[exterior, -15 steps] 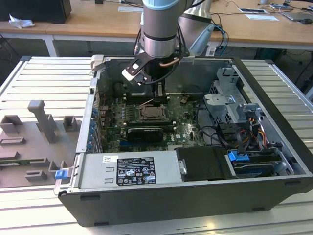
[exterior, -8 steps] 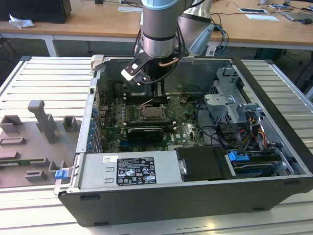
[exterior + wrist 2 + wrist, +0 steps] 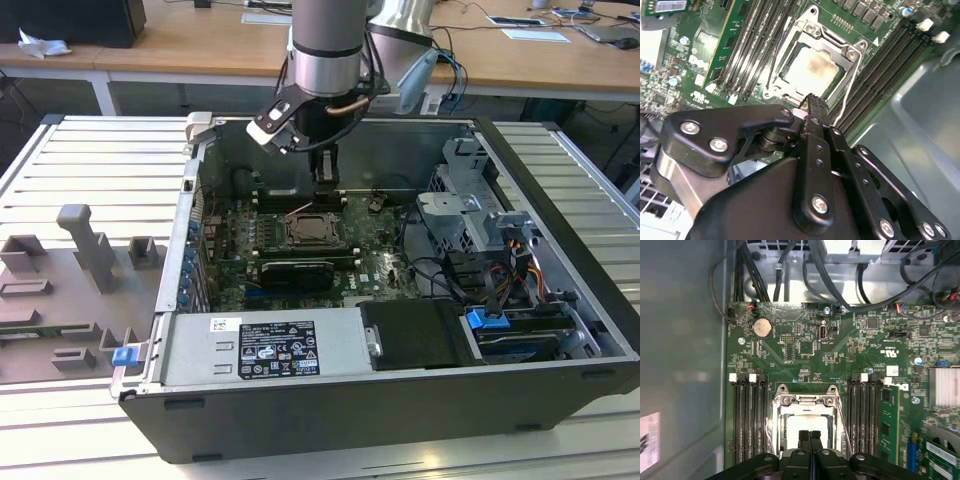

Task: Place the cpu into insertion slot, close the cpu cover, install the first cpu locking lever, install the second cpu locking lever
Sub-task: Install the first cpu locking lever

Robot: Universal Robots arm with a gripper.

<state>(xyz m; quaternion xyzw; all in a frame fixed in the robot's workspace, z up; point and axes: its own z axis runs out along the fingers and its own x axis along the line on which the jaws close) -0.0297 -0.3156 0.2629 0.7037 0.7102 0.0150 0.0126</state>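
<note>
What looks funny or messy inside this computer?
The cpu has a brownish smudge on its pale metal top, seen in the second wrist view through the window of the cpu cover. Otherwise nothing looks spilled or broken.

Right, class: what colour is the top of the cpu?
Pale silver-grey, faintly smudged brownish; the cpu shows best in the second wrist view.

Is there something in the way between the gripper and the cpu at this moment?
Nothing visible does. In the second wrist view the shut gripper hangs just above the cpu, near one of its edges. The cpu cover lies flat around the chip, and its window leaves the metal top bare.
</note>
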